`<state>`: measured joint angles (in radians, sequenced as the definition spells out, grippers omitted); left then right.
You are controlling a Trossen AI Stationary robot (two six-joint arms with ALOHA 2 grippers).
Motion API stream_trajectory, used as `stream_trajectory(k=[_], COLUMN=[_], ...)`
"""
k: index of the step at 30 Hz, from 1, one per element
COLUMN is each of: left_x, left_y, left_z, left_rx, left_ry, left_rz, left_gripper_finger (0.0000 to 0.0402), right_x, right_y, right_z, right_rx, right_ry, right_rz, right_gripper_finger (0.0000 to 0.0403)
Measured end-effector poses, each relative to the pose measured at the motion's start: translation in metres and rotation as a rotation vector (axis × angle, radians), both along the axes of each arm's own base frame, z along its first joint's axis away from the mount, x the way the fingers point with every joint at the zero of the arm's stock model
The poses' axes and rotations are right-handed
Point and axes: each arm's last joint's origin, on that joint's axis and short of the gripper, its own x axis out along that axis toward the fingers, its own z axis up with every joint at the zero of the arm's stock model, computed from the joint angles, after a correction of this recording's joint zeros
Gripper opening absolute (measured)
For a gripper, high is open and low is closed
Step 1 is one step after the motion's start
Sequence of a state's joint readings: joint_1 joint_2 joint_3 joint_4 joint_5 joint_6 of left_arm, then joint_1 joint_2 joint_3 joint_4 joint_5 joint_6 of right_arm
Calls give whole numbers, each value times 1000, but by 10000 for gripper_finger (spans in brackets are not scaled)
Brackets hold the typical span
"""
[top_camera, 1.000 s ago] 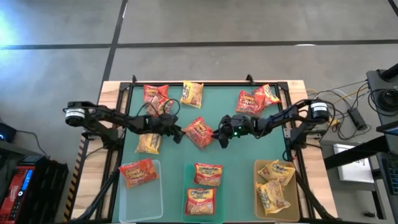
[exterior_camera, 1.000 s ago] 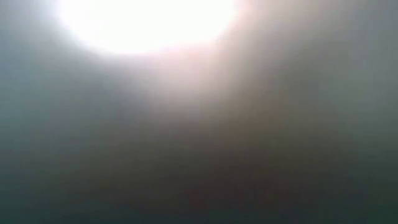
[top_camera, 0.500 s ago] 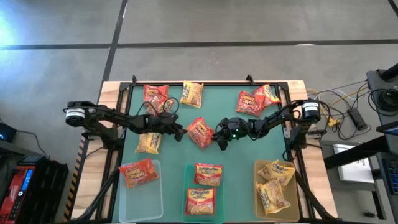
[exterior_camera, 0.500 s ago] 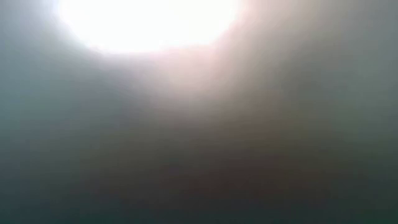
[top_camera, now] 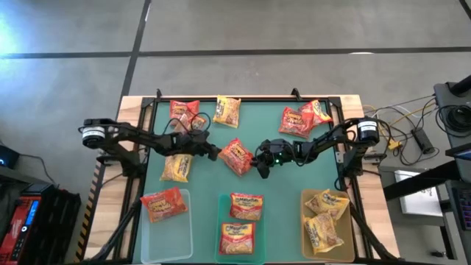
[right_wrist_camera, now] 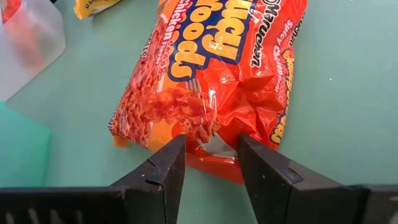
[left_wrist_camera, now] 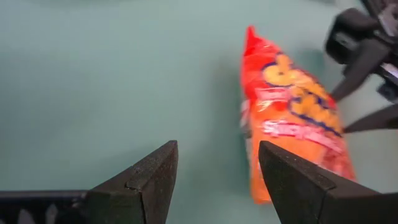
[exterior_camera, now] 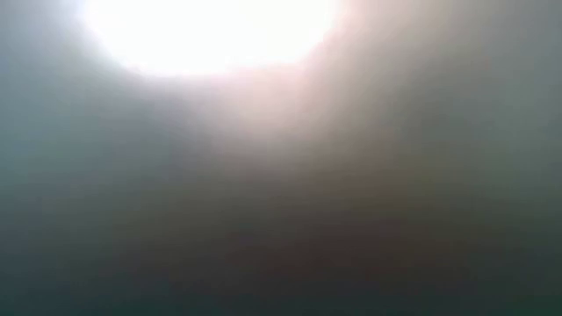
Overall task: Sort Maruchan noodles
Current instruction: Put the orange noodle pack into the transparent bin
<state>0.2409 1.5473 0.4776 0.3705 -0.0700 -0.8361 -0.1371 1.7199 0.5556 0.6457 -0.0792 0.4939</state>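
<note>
An orange-red Maruchan packet (top_camera: 237, 156) sits mid-mat between my two grippers. My right gripper (top_camera: 257, 163) is at its right end, shut on it (right_wrist_camera: 217, 56). My left gripper (top_camera: 215, 154) stands open just left of it, and the packet (left_wrist_camera: 292, 112) lies ahead of its fingers (left_wrist_camera: 155, 174), untouched. More packets lie flat on the mat: two red ones (top_camera: 184, 112) and a yellow one (top_camera: 227, 110) at the far left, two (top_camera: 302, 118) at the far right, and a yellow one (top_camera: 176, 168) under my left arm. The low view shows only glare. My right gripper has the middle of the packet's end seam (right_wrist_camera: 211, 140) between its two fingers, with crinkled plastic bunched in the gap. The fingers (right_wrist_camera: 171, 158) come slanting down from the table's right side. The packet stretches away nearly flat, low over the mat; whether it rests there I cannot tell.
Three shallow bins stand along the near edge. The left one (top_camera: 151, 235) holds a red packet, the middle one (top_camera: 222, 221) two orange ones, and the right one (top_camera: 307, 221) yellow ones. A dark frame (top_camera: 221, 98) borders the mat's far edge.
My right gripper has sunk toward the mat and edged a little toward the table's left, still on the packet's end. My left gripper has crept slightly toward the packet and stays open.
</note>
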Motion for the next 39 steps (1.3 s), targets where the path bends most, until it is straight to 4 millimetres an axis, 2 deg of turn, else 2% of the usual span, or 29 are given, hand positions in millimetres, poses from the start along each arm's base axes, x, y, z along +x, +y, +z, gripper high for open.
stream_trajectory(k=[4, 14, 24, 33, 39], left_x=[10, 42, 39, 39, 42], left_y=[2, 7, 14, 16, 15], left_z=[-9, -17, -5, -5, 0], left_rx=[-28, -97, -118, -129, -138], left_ry=[-5, -84, -148, -160, -228], left_rz=[9, -166, -269, -279, -325], left_gripper_finger=[208, 208, 208, 208, 208], right_x=[0, -1, -4, -4, -4], right_y=[0, 0, 1, 1, 1], right_z=[0, -1, -6, -6, -6], right_rx=[-13, -21, -17, -17, -17], right_ry=[3, 10, 61, 66, 66], right_rz=[9, 15, 22, 22, 22], right_gripper_finger=[139, 139, 139, 139, 139])
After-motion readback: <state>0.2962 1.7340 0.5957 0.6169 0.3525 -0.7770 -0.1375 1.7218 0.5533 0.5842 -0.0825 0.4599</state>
